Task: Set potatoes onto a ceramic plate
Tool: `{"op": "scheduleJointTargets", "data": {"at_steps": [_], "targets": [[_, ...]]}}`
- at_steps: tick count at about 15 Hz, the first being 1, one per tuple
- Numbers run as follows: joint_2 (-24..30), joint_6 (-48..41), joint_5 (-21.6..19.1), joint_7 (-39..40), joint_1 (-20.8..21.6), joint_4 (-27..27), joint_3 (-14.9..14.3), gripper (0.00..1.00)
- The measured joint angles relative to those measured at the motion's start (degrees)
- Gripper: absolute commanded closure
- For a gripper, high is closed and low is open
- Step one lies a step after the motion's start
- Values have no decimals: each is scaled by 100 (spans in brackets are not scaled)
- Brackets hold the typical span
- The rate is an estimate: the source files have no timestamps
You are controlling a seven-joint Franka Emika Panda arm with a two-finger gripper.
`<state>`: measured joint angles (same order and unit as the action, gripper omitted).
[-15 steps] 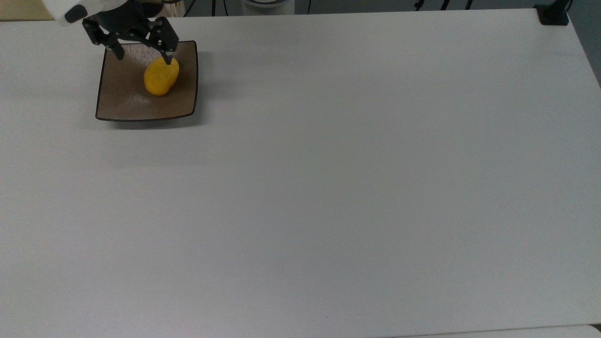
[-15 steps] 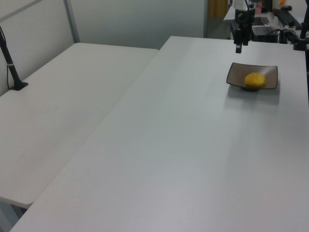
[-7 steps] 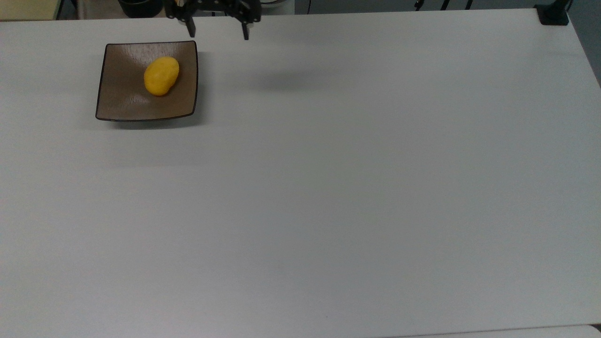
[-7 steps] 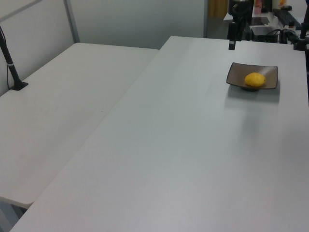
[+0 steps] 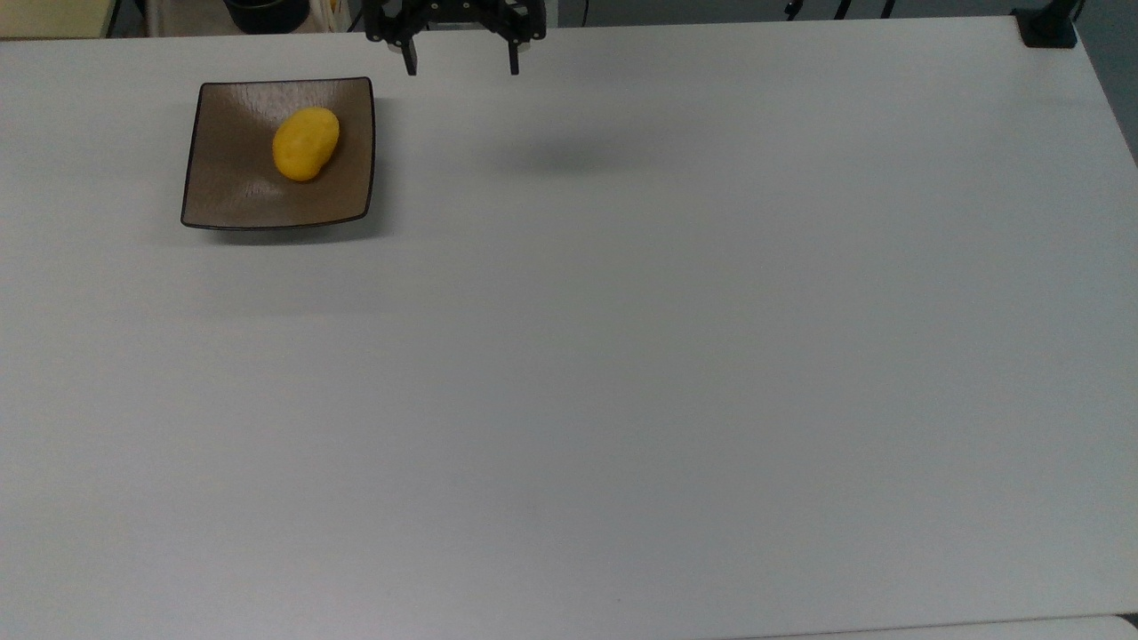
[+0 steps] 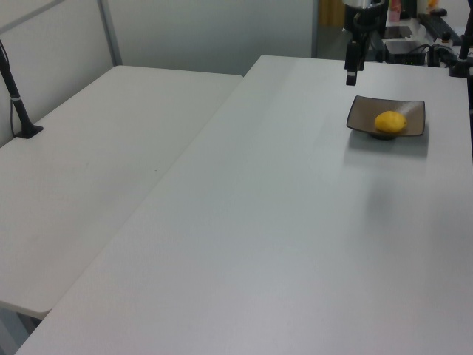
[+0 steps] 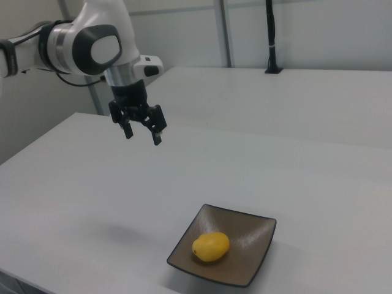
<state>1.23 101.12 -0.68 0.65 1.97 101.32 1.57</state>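
- Potatoes (image 5: pixel 305 143) (image 6: pixel 389 122) (image 7: pixel 211 245): one smooth yellow-orange oval lump, lying on the ceramic plate (image 5: pixel 227 191) (image 6: pixel 362 116) (image 7: pixel 257 260), slightly toward the top view's right of the plate's middle, long axis tilted.
- Ceramic plate: square, glossy brown, thin dark rim, corners slightly upturned; resting flat on the white tabletop (image 5: pixel 622 356) (image 6: pixel 295 222) (image 7: pixel 73 184) near the top view's upper left corner, casting a soft shadow along its lower edge.
- Hand (image 5: pixel 460 68) (image 6: pixel 352 77) (image 7: pixel 142 135): black, two fingers spread wide apart, grasping nothing, raised above the tabletop at its far edge in the top view, to the top view's right of the plate and apart from it.
- In the right view: fingers pointing down, hung from a white and grey arm (image 7: pixel 79 46) reaching in from the right view's left, well above and behind the plate.
- In the left view: hand seen edge-on, just up and to the left view's left of the plate.
- Faint blurred shadow on the tabletop below the hand in the top view.
- Second white table (image 6: pixel 89 163) adjoining on the left view's left, with a black post (image 6: pixel 16 96) clamped at its edge.
- No readable writing, brand or label on plate, lump or arm.
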Motion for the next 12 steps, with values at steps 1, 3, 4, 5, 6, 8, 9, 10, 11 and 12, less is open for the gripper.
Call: {"op": "scheduleJointTargets", "data": {"at_steps": [1, 3, 4, 5, 6, 8, 9, 10, 11, 12], "targets": [[-13, 0, 0, 4, 59, 1, -131, 0], [-26, 0, 0, 11, 125, 1, -292, 0], [-28, 0, 0, 12, 142, 1, -331, 0], [-31, 0, 0, 12, 146, 1, -345, 0], [-32, 0, 0, 12, 148, 1, -349, 0], [-32, 0, 0, 12, 149, -3, -353, 0], [-32, 0, 3, 19, 149, -4, -359, 0], [-32, 0, 8, 40, 148, -4, -368, 0], [-32, 0, 8, 60, 148, -3, -375, 0], [-33, 0, 8, 79, 148, -3, -376, 0]]}}
